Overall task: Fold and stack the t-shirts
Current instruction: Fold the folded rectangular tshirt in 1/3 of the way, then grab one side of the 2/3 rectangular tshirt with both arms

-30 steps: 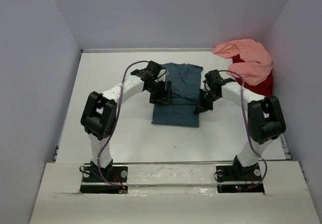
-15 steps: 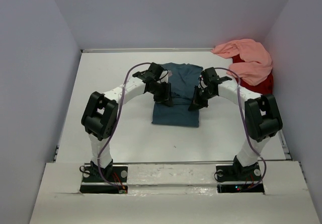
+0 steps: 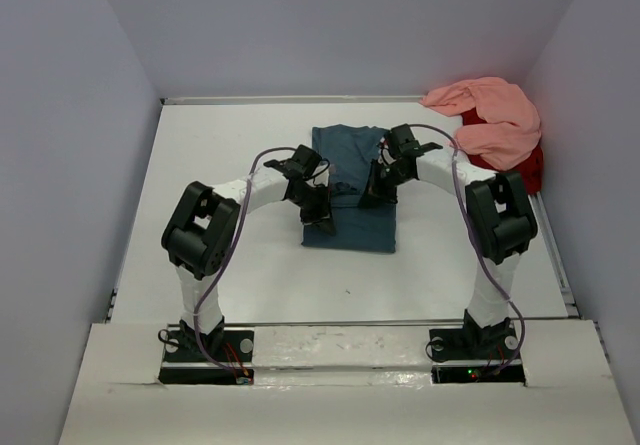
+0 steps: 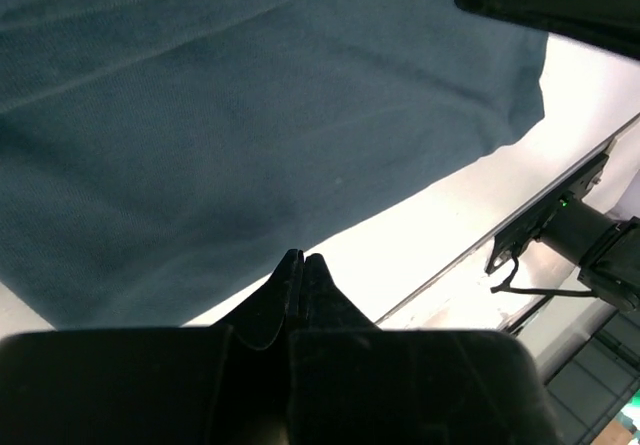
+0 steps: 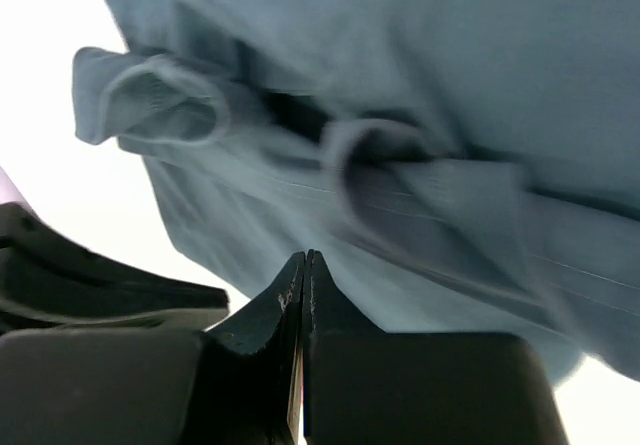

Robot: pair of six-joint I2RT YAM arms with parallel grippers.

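- Dark teal-blue cotton t-shirt (image 3: 355, 227) lies approx. mid-table as a part-folded oblong. We see its far half about as wide as the near half, w/ cloth doubled over on the 3 o'clock side.
- Right wrist view: same shirt (image 5: 450, 65) is bunched, w/ a sleeve opening (image 5: 150, 105) curled at 10 o'clock.
- Left gripper (image 3: 322, 221) sits at the shirt's 8 o'clock edge. In the wrist view (image 4: 301, 261) its tips are clenched tight at the hem; we can't tell if cloth is caught btwn them.
- Right gripper (image 3: 372, 195) is over the shirt, approx. 2 o'clock of its centre. Its fingers (image 5: 303, 257) are also clenched, tips against the fabric; pinch or not, can't tell.
- Salmon-pink crumpled t-shirt (image 3: 495, 115) is heaped in the table's 2 o'clock corner.
- Red t-shirt (image 3: 528, 165) lies partly under the pink one, on its near side.
- White tabletop (image 3: 220, 185) carries all three.
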